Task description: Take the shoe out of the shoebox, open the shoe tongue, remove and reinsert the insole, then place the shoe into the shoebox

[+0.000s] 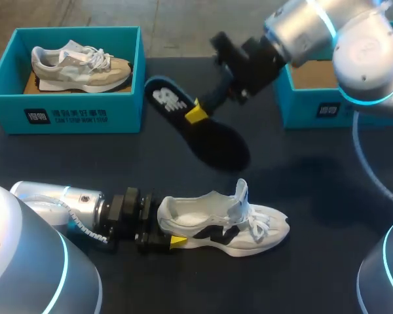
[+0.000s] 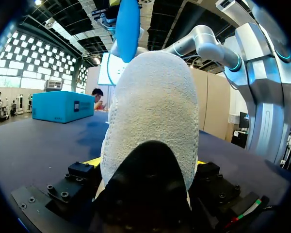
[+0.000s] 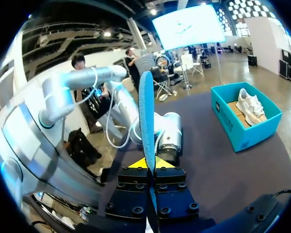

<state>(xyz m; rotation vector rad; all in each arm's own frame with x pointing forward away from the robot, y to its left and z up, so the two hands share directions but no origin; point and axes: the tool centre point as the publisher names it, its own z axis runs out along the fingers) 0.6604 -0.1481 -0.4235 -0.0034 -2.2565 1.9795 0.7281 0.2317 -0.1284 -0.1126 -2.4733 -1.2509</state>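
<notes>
Shoe: the white shoe lies on its sole near the front edge of the desk, toe towards the right edge, tongue standing up and the opening bare.
Left end effector: the left end effector comes in from the front-left corner and is clenched on the shoe's heel. In the left wrist view the heel fills the gap between its fingers.
Insole: the dark insole hangs in the air over the middle of the desk, well apart from the shoe, and slopes down towards the shoe.
Right end effector: the right end effector grasps the insole by its edge, about midway along. The right wrist view shows the insole edge-on between the yellow tips.
Boxes: the shoebox at the far-right corner is partly hidden behind the right arm. A second box at the far-left corner holds a beige shoe.
Step, as I judge it: insole out, refit to come.
Risk, pinch: a thin grip at the middle may let the insole swivel or slip when its end meets the shoe.
Risk, tongue: should it flop back, it would block the opening.
Risk, heel hold: a push from the insole could twist or lever the shoe, or fold the insole inside it.
</notes>
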